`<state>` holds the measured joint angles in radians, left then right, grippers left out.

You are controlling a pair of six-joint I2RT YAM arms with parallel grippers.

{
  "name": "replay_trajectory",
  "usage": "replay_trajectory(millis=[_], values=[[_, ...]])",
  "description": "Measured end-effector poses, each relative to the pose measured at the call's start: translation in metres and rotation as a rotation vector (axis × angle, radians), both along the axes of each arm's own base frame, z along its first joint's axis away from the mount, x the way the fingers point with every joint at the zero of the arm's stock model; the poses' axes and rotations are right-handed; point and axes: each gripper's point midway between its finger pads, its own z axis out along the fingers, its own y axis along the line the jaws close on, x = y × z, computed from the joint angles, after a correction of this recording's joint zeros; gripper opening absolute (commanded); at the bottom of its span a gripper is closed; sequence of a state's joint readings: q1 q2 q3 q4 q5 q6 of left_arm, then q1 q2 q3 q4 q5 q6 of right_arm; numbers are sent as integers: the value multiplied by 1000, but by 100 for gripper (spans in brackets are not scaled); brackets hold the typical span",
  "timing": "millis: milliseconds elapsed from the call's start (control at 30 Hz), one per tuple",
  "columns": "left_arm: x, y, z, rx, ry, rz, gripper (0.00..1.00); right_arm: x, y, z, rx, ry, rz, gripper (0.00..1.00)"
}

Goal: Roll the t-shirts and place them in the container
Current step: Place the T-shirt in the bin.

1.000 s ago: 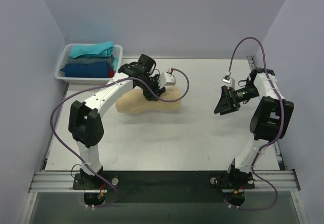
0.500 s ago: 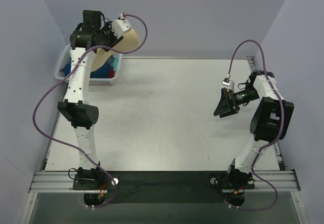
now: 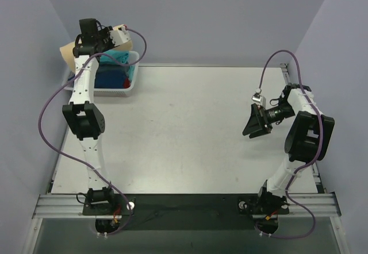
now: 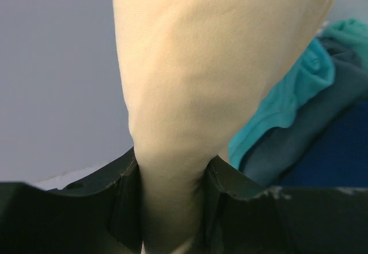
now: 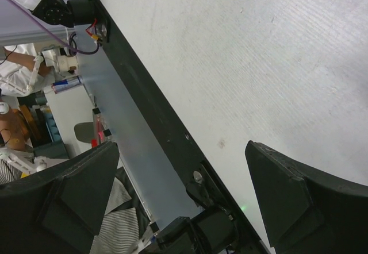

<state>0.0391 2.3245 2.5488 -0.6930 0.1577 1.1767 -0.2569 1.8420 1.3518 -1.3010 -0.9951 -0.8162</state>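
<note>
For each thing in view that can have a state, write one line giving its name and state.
left gripper: shut on the tan t-shirt
tan t-shirt: rolled up, held in the air
right gripper: open, empty
basket: holds the teal t-shirt and dark blue t-shirt

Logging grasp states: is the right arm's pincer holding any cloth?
No, the right pincer stands open with nothing held between its black fingers, only the white table surface behind.
</note>
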Motion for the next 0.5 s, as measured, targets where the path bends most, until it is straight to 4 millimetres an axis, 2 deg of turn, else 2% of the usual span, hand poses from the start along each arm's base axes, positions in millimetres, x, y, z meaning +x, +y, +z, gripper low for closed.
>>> replay_trajectory(millis=[100, 267, 500], values=[[14, 20, -2, 75, -67, -14, 0, -1, -1, -1, -1, 5, -4, 100], [31, 44, -18, 150, -158, -29, 0, -8, -3, -6, -18, 31, 7, 100], [40, 45, -52, 184, -274, -83, 0, -22, -9, -16, -67, 77, 38, 100]])
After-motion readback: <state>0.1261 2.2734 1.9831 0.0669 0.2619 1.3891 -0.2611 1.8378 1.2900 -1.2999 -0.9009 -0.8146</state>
